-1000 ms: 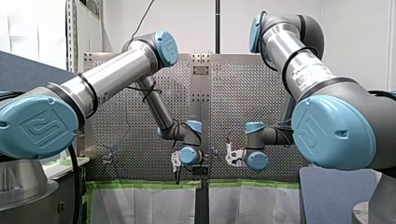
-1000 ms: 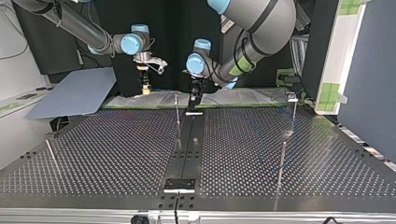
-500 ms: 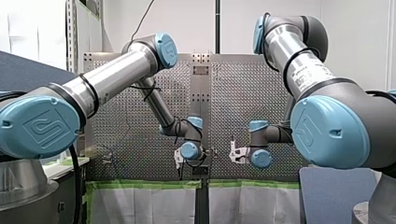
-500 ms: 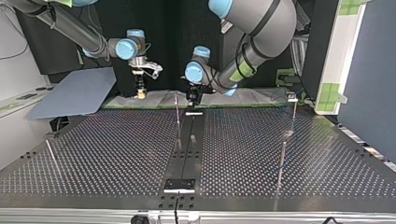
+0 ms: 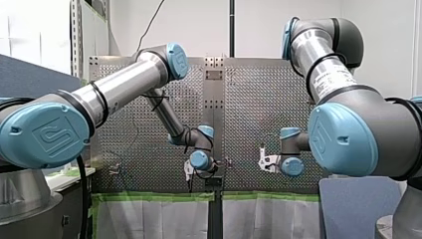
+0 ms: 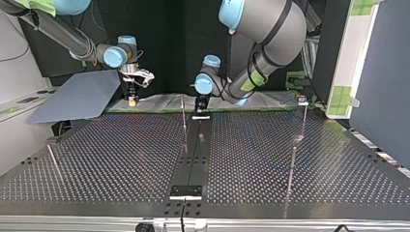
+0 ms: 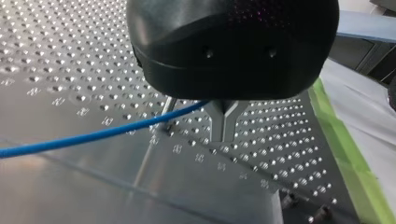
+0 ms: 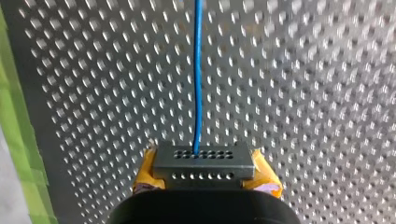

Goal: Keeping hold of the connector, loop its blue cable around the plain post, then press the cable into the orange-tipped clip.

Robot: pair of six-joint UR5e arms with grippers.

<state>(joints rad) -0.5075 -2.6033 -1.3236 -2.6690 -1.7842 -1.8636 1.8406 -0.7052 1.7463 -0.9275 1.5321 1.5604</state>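
right gripper (image 6: 131,101): we see it above the table (image 6: 121,159) edge lined with green tape (image 8: 14,116), its yellow pads (image 8: 264,175) closed on the connector (image 8: 204,165).
connector: a grey block with rows of holes, clamped between those pads.
cable (image 8: 198,84): blue; it runs straight out from the connector over the table and, in the left wrist view, passes close under our left gripper (image 7: 223,128).
left gripper: at the middle of the same edge, just beside the post (image 6: 183,112); we cannot tell how far open it is or whether it grips the cable.
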